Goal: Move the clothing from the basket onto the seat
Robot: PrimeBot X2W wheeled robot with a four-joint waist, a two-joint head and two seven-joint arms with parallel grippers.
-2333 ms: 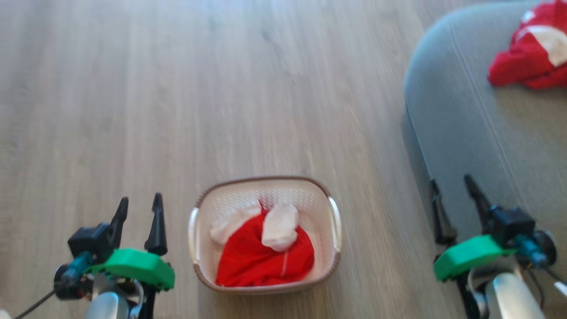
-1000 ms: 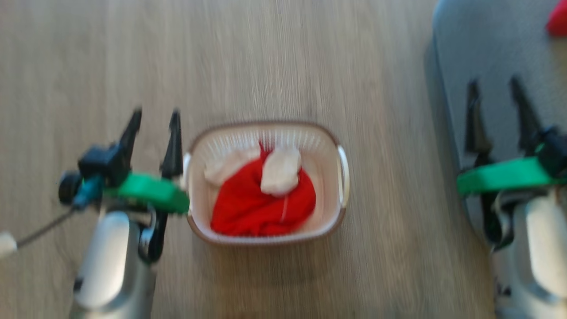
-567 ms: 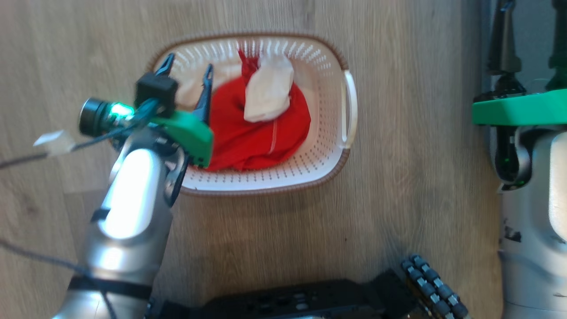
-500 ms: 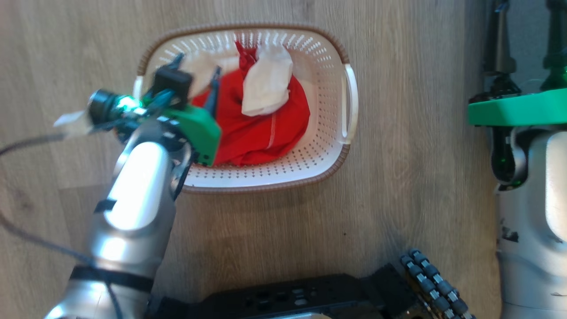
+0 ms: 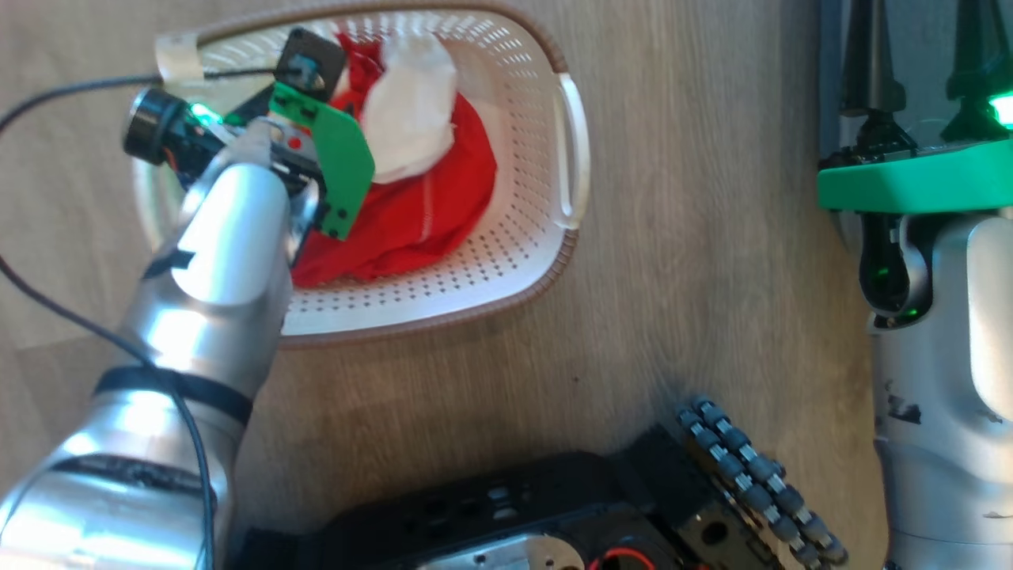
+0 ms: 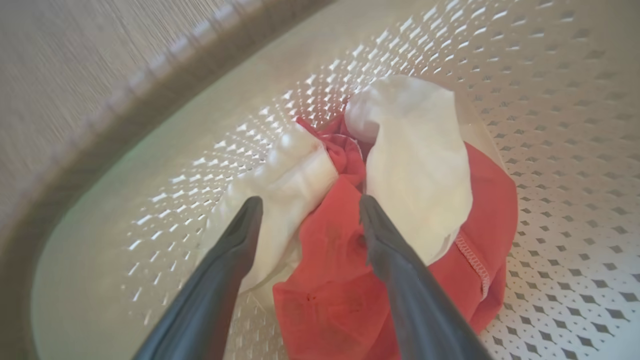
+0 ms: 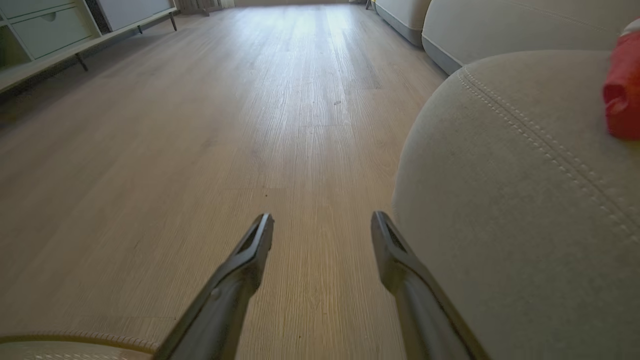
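Observation:
The basket (image 5: 475, 301) stands on the wood floor, holding the clothing: a bunched red garment (image 5: 427, 206) with a white cloth piece (image 5: 411, 103) on top. My left arm reaches into the basket from the left. In the left wrist view the left gripper (image 6: 307, 205) is open, with its fingertips just above the red fabric (image 6: 340, 280), between the white cloth (image 6: 420, 170) and a second white piece (image 6: 290, 180). My right gripper (image 7: 322, 220) is open and holds nothing, beside the rounded corner of the seat (image 7: 500, 200). A red garment (image 7: 622, 95) lies on the seat.
My dark wheeled base (image 5: 514, 514) fills the bottom of the head view. Bare wood floor (image 5: 696, 237) separates the basket from the seat. A cable (image 5: 47, 103) trails from my left wrist. A low cabinet (image 7: 50, 30) and another sofa (image 7: 500, 20) stand far off.
The head camera has tilted down, shifting the whole picture. My left arm has gone from beside the basket into it, open fingers lowered onto the clothing. The right gripper stays open by the seat.

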